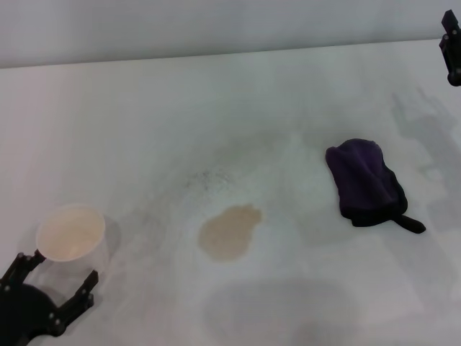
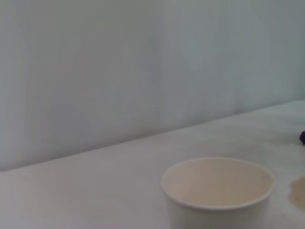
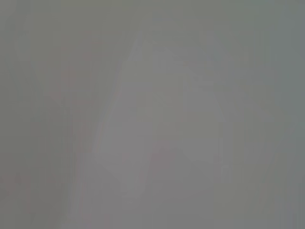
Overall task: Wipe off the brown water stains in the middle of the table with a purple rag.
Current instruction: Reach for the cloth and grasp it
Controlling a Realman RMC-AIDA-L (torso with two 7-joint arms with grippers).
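Your brown water stains [image 1: 230, 232] sit as one tan puddle just below the middle of the table [image 1: 216, 108] in the head view, with a small lobe toward its 2 o'clock. The purple rag [image 1: 364, 184] lies bunched at the puddle's 2 to 3 o'clock, well apart from it, its black tail pointing toward 4 o'clock. No gripper touches it.

Your left gripper [image 1: 54, 274] rests at the 7 o'clock corner, fingers spread wide and holding nothing; a white cup [image 1: 70, 233] stands just beyond its fingertips. The left wrist view shows that cup [image 2: 218, 188] close up, with the puddle's edge [image 2: 299, 192] beside it.

Your right gripper [image 1: 452, 50] hangs at the 2 o'clock edge, far from the rag, mostly cut off. The right wrist view shows only a featureless grey blur.
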